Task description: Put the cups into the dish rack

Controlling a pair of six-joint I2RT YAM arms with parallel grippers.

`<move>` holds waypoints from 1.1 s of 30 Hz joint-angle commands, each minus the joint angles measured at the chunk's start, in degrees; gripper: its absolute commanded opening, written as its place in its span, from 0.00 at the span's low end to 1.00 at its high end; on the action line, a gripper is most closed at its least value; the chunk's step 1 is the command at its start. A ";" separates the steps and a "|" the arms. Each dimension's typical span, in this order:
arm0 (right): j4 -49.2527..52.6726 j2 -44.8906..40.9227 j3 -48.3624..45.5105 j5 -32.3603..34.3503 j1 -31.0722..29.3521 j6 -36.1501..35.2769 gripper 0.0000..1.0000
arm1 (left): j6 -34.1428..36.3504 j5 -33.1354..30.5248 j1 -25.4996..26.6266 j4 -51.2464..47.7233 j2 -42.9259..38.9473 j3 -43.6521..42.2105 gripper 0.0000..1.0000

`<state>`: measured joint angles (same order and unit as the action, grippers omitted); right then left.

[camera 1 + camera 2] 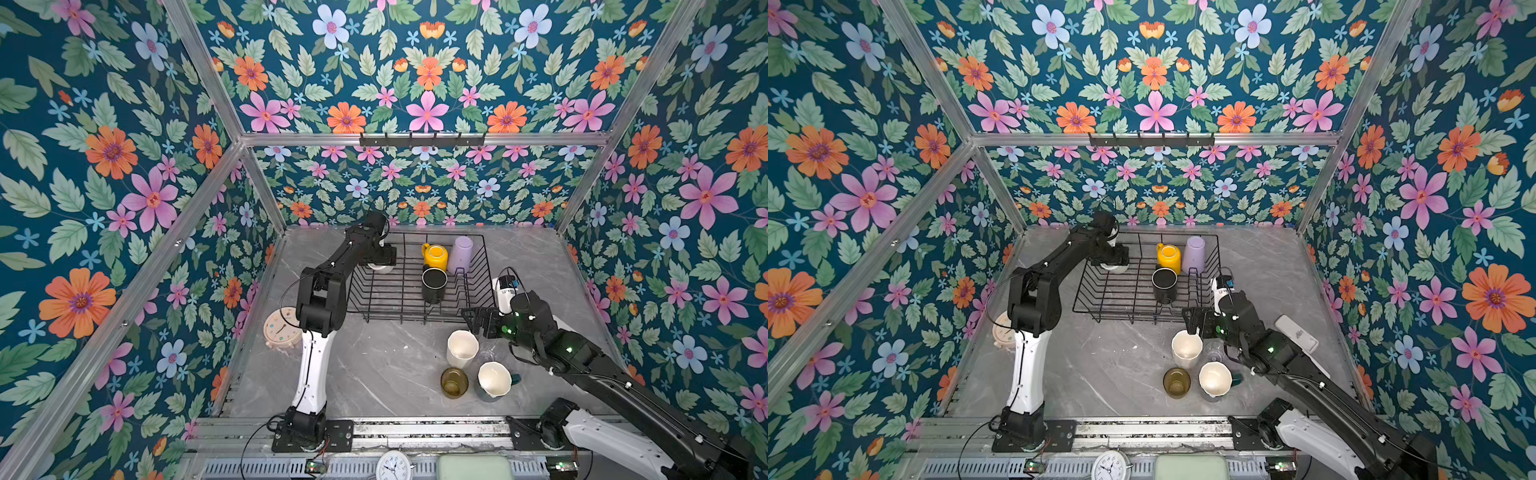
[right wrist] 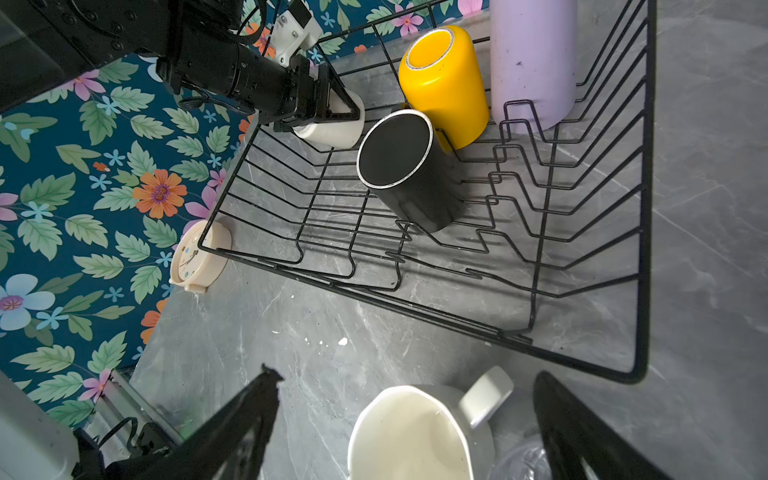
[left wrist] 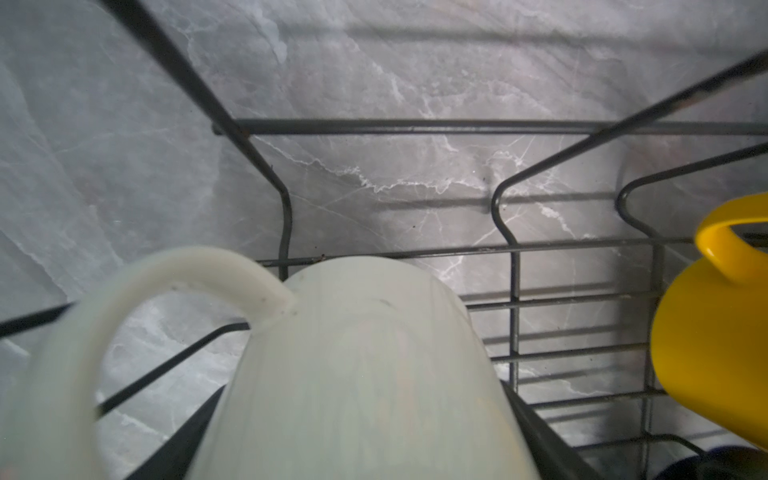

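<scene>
Three cups (image 1: 434,286) sit racked; your left hand (image 2: 340,116) grips the white mug (image 3: 365,374) at the dish rack (image 2: 643,208)'s ten o'clock corner. Your right hand (image 2: 406,374), jaws spread, hovers over four unloaded.

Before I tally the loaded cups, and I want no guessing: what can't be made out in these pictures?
- white mug: inside colour unseen; the left wrist view shows only its blurred outside, and the left arm mostly covers it in both top views.
- clear glass: faint, partly behind the right arm in both top views; cut off by the right wrist view's edge.
</scene>
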<state>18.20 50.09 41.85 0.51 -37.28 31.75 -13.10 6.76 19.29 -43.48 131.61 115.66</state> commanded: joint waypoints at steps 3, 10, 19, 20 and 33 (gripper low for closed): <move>-0.73 -0.51 -0.18 0.06 0.00 0.63 0.95 | 0.71 -0.35 0.10 0.25 -0.82 0.29 0.87; -0.37 -1.35 -0.45 0.17 -0.06 0.79 0.95 | 0.63 0.05 0.17 0.56 -1.07 0.27 0.91; -0.10 -2.18 -0.98 0.04 -0.06 1.28 0.95 | 0.27 0.11 0.19 0.78 -0.52 0.27 0.97; -0.01 -2.18 -0.98 0.10 -0.01 1.28 0.95 | 0.22 0.18 0.20 0.84 -0.54 0.27 0.97; 4.88 0.11 1.91 2.42 -0.02 -0.06 0.93 | -0.17 1.99 0.17 4.37 -7.57 -5.01 1.00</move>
<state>20.32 49.50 42.37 1.02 -37.28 32.64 -13.04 7.73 19.49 -40.84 125.75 111.81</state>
